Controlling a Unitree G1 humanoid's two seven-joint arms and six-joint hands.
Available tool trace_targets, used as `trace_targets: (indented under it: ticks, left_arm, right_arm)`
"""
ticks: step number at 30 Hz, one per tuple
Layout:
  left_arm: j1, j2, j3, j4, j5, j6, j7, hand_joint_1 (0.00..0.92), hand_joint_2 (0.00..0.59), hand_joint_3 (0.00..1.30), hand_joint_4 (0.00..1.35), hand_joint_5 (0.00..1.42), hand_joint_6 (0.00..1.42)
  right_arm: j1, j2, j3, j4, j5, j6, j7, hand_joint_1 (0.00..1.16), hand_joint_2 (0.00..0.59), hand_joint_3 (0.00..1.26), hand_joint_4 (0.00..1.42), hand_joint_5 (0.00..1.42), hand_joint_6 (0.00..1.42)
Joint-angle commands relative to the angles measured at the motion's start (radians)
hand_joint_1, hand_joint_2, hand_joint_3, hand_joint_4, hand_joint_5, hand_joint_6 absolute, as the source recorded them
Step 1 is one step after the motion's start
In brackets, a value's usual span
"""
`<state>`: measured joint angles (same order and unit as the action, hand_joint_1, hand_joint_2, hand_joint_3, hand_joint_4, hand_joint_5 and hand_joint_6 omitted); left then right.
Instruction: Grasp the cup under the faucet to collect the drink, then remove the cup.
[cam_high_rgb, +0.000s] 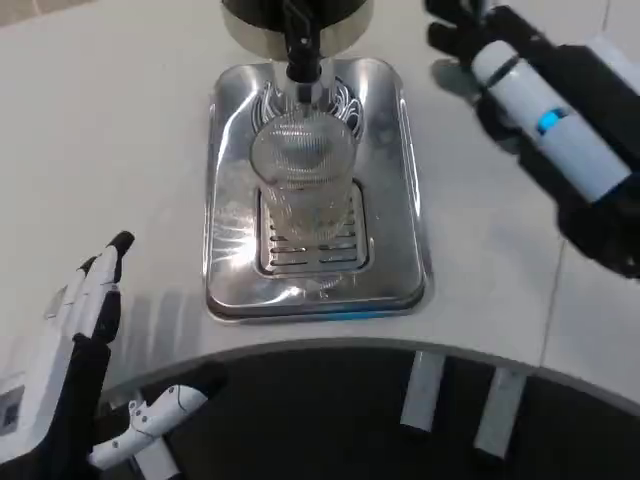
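While the left hand (90, 300) waits near left, fingers straight, together, holding nothing, the right hand (480, 45) hangs far right, its fingers' state unclear. Between them the cup (302, 180) stands on the drip tray (400, 270) beneath the faucet (302, 50), seemingly to catch the drink.

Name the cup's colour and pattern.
Clear, with fine vertical ribs; the cup shows best in the head view.

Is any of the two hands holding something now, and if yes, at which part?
Nothing is held. The left hand is open at the lower left and the right hand at the upper right; both are apart from the cup, which stands on the metal tray under the faucet.
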<state>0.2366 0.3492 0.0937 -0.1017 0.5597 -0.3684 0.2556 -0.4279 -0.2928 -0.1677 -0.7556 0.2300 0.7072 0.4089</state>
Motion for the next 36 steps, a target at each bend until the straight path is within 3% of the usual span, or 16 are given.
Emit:
trace_targets:
  ticks: [1,18,26,36]
  left_arm:
    - [0.026,-0.010,0.001,-0.012,0.010,0.012,0.013,0.014,0.059,0.00,0.00,0.00,0.03]
    - [0.018,-0.010,0.023,0.019,-0.010,0.007,0.020,0.011,0.051,0.00,0.00,0.01,0.04]
    - [0.019,-0.005,0.035,0.037,-0.019,-0.005,0.024,0.011,0.055,0.00,0.00,0.01,0.04]
    - [0.012,-0.005,0.048,0.061,-0.035,-0.015,0.022,0.013,0.060,0.00,0.00,0.02,0.04]
  right_arm:
    - [-0.019,0.009,0.035,-0.001,0.046,-0.033,-0.015,0.19,0.586,0.00,0.00,0.00,0.00]
    - [-0.149,-0.009,0.110,0.102,0.074,-0.070,-0.041,0.19,0.586,0.00,0.00,0.00,0.00]
    - [-0.175,0.025,0.183,0.186,0.063,-0.109,-0.056,0.19,0.586,0.00,0.00,0.00,0.00]
    - [-0.176,0.048,0.251,0.210,0.056,-0.106,-0.058,0.18,0.586,0.00,0.00,0.00,0.00]
